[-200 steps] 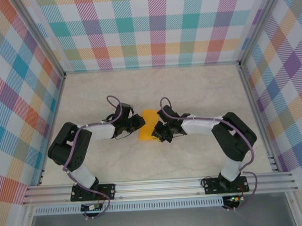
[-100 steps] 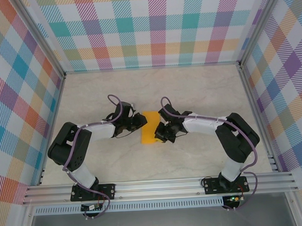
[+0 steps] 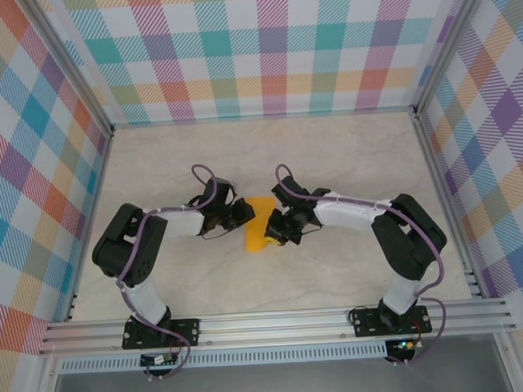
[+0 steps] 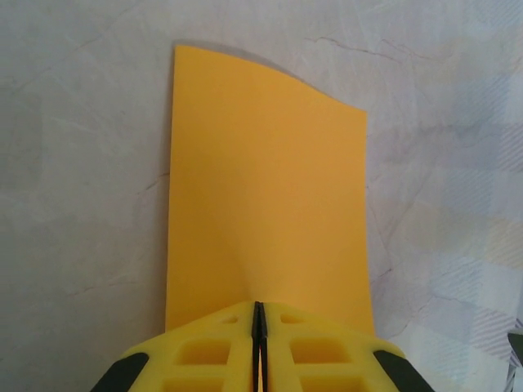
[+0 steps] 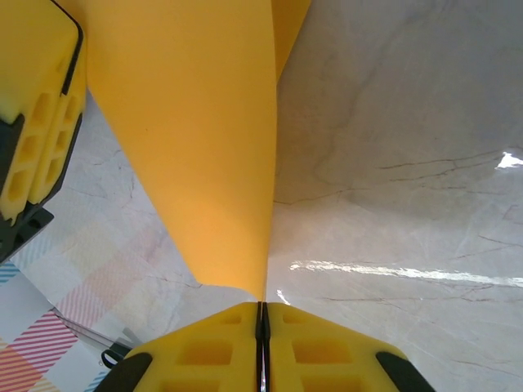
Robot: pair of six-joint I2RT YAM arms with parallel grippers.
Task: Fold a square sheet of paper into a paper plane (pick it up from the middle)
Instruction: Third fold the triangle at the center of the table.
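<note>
Orange paper (image 3: 261, 224) at centre of surface (image 3: 346, 149); left jaws slightly open at its left edge, right jaws likewise on right.

The square sheet of paper (image 3: 259, 231) was plain orange-yellow. Around it the counter (image 3: 346, 149) was cream marble, grey-veined; beyond it, the walls (image 3: 272, 48) wore pastel plaid. The left pincer (image 4: 258, 314) and right pincer (image 5: 262, 314) had yellow pads (image 4: 204, 353).
</note>
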